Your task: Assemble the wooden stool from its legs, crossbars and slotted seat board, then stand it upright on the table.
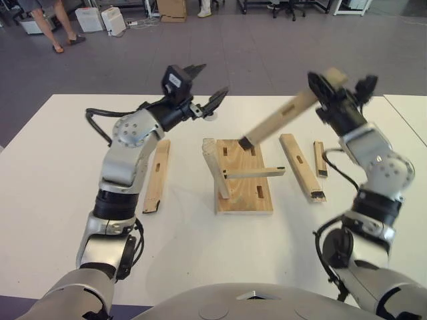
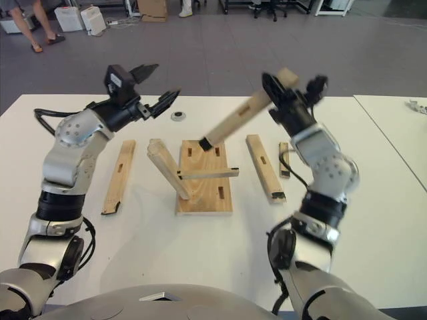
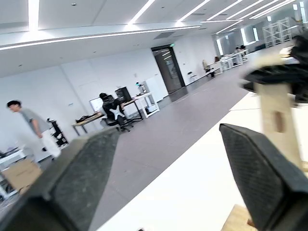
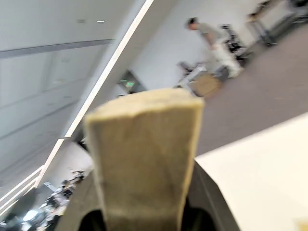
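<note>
The slotted seat board (image 1: 244, 191) lies flat at the table's middle. One leg (image 1: 216, 169) leans from its left side, with a crossbar (image 1: 255, 173) sticking out of it to the right. My right gripper (image 1: 331, 91) is shut on another wooden leg (image 1: 280, 119) (image 4: 144, 154), held slanting with its dark-tipped lower end in the air above the board's far edge. My left gripper (image 1: 205, 85) hangs open and empty above the table's far side, left of the board; its fingers (image 3: 262, 178) show in the left wrist view.
A loose leg (image 1: 157, 175) lies left of the board. Another leg (image 1: 300, 167) and a short crossbar (image 1: 320, 159) lie to its right. A small round grey object (image 2: 178, 116) sits near the table's far edge.
</note>
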Tool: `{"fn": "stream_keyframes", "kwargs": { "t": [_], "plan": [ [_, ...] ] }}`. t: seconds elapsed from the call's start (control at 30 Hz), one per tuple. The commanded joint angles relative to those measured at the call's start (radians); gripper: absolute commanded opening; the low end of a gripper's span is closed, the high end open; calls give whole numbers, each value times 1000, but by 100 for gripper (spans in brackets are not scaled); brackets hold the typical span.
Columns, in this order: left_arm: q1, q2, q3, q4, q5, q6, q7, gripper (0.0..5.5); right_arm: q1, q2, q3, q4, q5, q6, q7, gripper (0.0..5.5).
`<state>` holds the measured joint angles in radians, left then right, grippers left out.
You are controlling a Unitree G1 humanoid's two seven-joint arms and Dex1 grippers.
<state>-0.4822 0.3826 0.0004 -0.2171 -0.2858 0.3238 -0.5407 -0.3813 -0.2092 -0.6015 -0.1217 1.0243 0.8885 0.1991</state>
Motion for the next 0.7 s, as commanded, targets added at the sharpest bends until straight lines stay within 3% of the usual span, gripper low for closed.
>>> {"fn": "stream_keyframes", "kwargs": {
  "t": [0.03,0.1,0.2,0.5,0.7],
  "plan": [
    [115,45,49,-100,-9,87,32,468,233,93,-32,-226,148,44,-165,101],
    [135,62,41,-120,40,111,68,505,297,119,-26,-272,191,31,-224,101],
    [126,50,37,-147,44,145,101,507,321,119,-5,-284,184,-9,-276,101],
    [116,40,39,-215,30,192,145,507,435,-47,8,-325,180,-32,-312,101],
    [103,-27,43,-295,-33,251,194,507,446,-117,102,-395,53,-108,-303,101]
  ]
}}
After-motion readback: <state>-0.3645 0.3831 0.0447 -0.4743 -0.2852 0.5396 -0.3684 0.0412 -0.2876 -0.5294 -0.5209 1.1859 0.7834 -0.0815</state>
